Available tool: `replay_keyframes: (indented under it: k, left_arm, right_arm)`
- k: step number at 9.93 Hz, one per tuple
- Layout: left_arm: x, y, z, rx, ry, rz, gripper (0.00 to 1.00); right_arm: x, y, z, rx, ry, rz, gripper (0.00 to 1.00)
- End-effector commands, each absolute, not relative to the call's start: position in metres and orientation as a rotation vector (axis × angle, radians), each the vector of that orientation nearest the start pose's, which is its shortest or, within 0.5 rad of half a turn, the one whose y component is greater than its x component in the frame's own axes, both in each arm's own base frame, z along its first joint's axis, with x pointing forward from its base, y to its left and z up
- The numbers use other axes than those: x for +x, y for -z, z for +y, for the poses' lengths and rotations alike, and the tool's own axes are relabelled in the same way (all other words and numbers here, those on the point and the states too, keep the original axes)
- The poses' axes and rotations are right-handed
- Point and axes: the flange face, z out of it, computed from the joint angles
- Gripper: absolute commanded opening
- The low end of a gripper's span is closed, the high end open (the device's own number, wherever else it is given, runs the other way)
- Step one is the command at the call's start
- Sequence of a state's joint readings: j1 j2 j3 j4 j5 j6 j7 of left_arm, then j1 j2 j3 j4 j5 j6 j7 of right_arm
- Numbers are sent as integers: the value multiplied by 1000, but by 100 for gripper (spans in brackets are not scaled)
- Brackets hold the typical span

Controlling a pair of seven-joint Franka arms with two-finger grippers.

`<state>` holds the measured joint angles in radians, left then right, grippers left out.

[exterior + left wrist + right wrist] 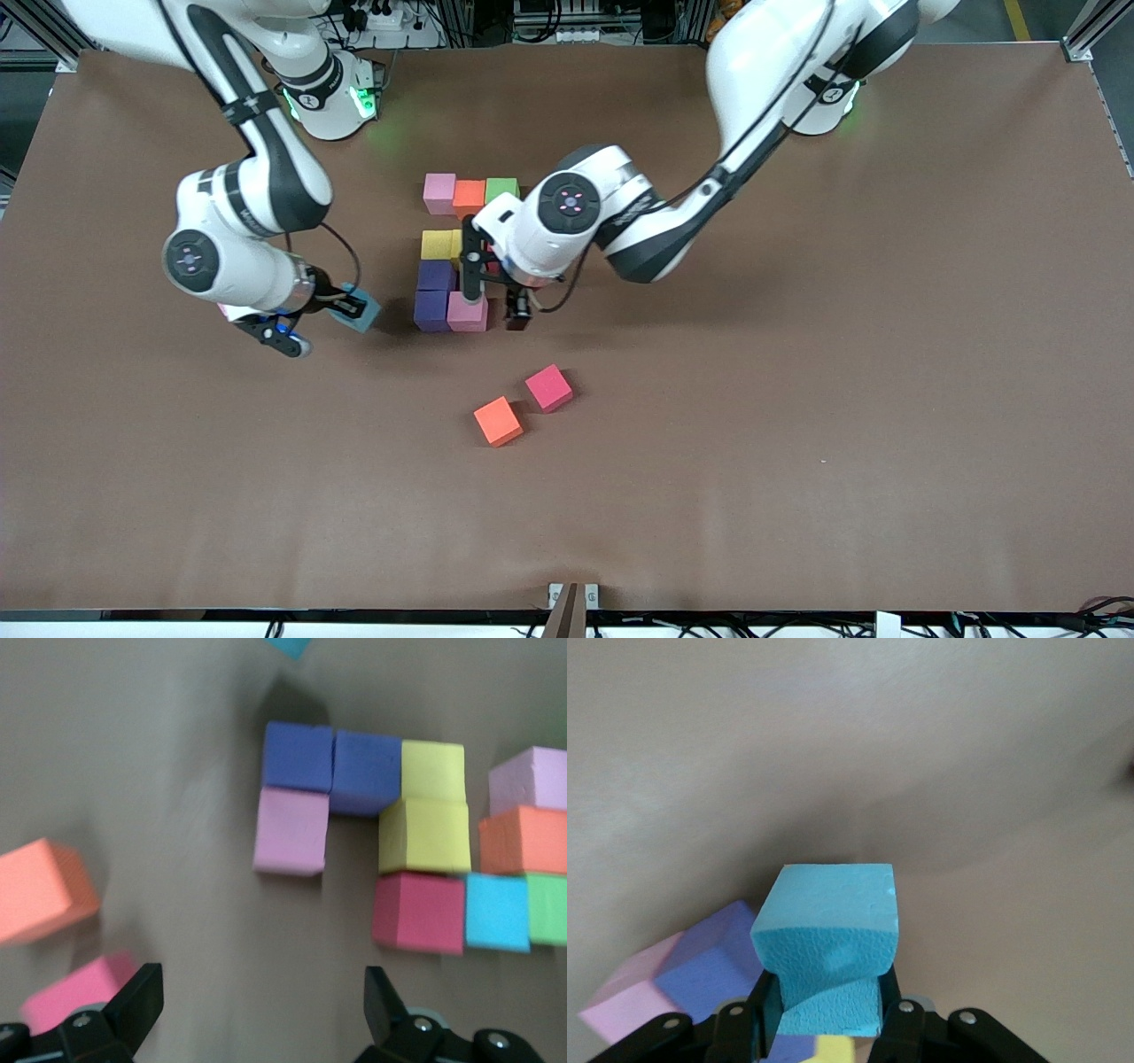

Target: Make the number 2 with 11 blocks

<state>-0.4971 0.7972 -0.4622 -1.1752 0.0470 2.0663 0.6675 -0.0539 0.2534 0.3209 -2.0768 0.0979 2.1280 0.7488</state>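
The blocks lie touching mid-table: pale pink (438,192), orange (469,197) and green (501,189) in the row farthest from the front camera, then yellow (440,245), two purple (436,276) and a pale pink (467,312) nearest. The left wrist view also shows a second yellow (423,835), crimson (419,912) and light blue (497,912). My left gripper (493,308) hangs open well above the table beside the near pale pink cube, bare table between its fingers (146,992). My right gripper (826,1010) is shut on a light blue cube (359,312), beside the purple cubes.
A loose orange cube (498,421) and a hot-pink cube (548,388) lie side by side, nearer the front camera than the formation. The brown table (797,399) spreads wide toward the left arm's end.
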Motion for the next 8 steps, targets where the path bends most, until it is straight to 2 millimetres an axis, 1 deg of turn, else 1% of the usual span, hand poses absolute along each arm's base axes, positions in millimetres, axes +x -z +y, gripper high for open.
replay_keyframes:
  k: [1, 2, 3, 4, 5, 6, 7, 8]
  left_arm:
    - [554, -410, -498, -2520, 153, 2269, 100]
    - [568, -429, -467, -2550, 108, 2216, 100]
    - [589, -440, -433, -2588, 109, 2162, 100]
    - [604, -448, -405, -2578, 117, 2182, 100]
    - [618, -461, -366, -2598, 83, 2164, 100]
    - [626, -466, -329, -2598, -9, 2172, 100]
    - [634, -476, -296, -2618, -41, 2146, 100]
    - [640, -475, -274, -2636, -77, 2134, 100]
  right_arm:
    - [537, -322, 201, -2902, -350, 1012, 0]
    - [534, -331, 233, -2867, -331, 1100, 0]
    - [534, -338, 255, -2790, -349, 1187, 0]
    - [535, -343, 271, -2724, -371, 1243, 0]
    - [535, -343, 288, -2666, -372, 1308, 0]
    - [536, -339, 302, -2616, -362, 1378, 0]
    - [534, -332, 315, -2578, -358, 1431, 0]
    - [533, -321, 327, -2524, -348, 1504, 0]
